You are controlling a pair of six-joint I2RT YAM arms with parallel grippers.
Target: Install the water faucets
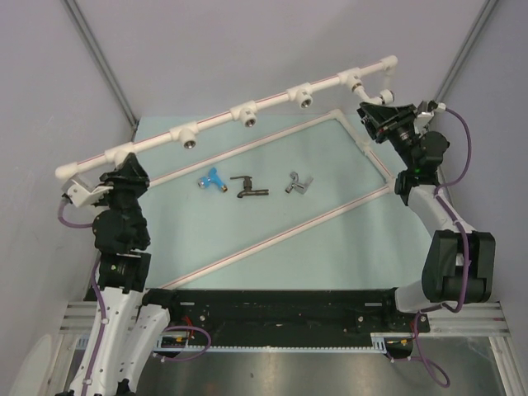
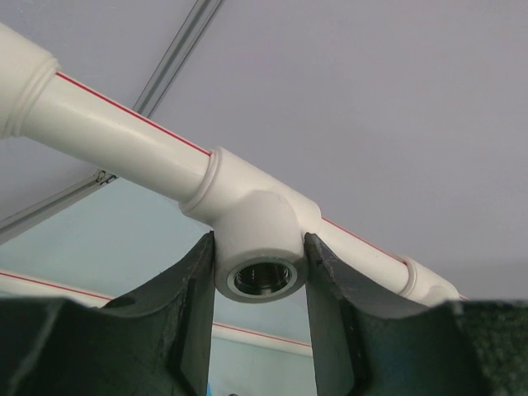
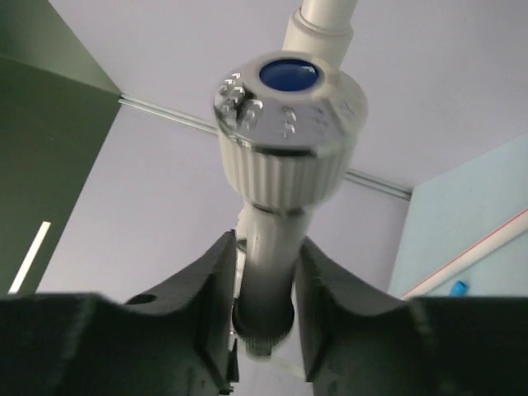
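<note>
Noting white faucet (image 3: 285, 124) clamped in our right pincer (image 3: 264, 247), spout end dim inside the grip, knob pointing outward; left pincer (image 2: 260, 247) clasps tee (image 2: 247, 202).

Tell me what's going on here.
Two arms are fitting faucets to a white pipe. The left end effector clamps the leftmost tee fitting; the right end effector grips the white faucet near the pipe's right end. The blue faucet, dark faucet and silver faucet lie on the mat, not yet installed.
</note>
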